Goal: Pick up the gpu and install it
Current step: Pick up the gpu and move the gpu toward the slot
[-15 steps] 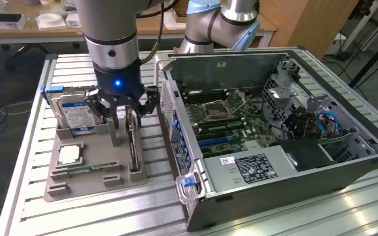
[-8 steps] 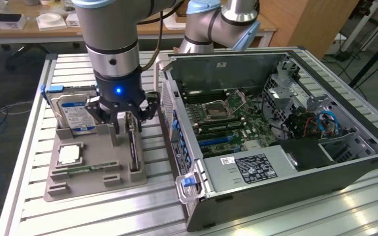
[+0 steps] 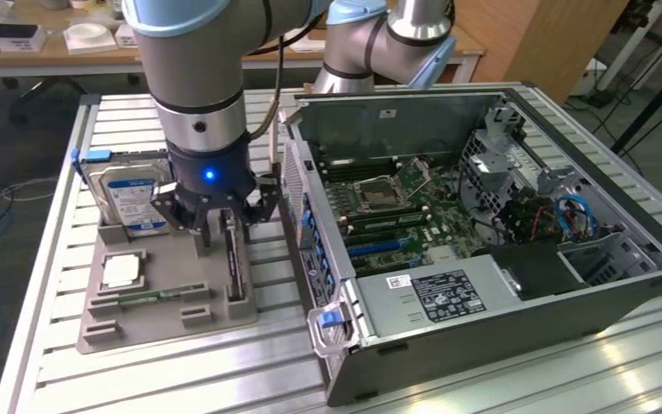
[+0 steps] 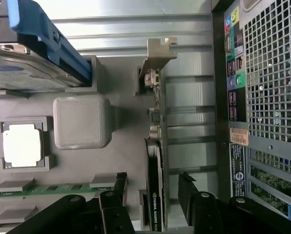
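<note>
Flanking the gpu (image 3: 234, 269): hard drive (image 3: 130, 200), processor (image 3: 121, 272), open computer case (image 3: 538, 338).

Bright even light, perhaps overhead; glare on the table (image 3: 613, 366)

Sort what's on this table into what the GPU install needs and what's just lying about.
For the job:
- the gpu, standing on edge in the grey holder
- the gripper, open and straddling the card
- the open computer case

Lying about:
- the hard drive
- the processor chip
- the memory stick

All three sit in the same holder.
</note>
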{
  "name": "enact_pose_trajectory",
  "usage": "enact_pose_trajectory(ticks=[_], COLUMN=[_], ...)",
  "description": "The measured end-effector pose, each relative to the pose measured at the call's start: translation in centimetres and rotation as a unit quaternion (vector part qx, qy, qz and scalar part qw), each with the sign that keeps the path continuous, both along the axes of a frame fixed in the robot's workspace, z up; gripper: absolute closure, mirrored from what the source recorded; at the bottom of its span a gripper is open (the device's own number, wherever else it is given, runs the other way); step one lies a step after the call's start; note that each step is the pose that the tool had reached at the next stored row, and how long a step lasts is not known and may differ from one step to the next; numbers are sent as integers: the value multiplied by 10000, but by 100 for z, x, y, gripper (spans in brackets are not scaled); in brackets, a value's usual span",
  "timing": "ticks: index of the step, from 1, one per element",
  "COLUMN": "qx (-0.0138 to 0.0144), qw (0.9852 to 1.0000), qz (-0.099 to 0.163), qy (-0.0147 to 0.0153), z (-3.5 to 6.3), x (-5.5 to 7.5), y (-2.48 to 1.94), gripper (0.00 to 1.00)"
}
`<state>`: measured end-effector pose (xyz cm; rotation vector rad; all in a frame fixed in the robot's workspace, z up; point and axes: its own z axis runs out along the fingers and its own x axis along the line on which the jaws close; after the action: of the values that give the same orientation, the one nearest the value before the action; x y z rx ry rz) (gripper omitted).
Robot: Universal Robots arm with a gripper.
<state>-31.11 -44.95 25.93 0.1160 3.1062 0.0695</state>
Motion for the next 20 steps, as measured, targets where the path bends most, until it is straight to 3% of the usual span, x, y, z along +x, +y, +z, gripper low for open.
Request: enact_pose_trajectory(ticks=[6,14,20], qx=[-1,0,-2], qw=[10000,10000,10000], qz=[-1,-1,0], qy=[1,0,2], z=[-96,-191,-216], x=[6,37,36], y=[-27,-30,-31], gripper=[45,45,45])
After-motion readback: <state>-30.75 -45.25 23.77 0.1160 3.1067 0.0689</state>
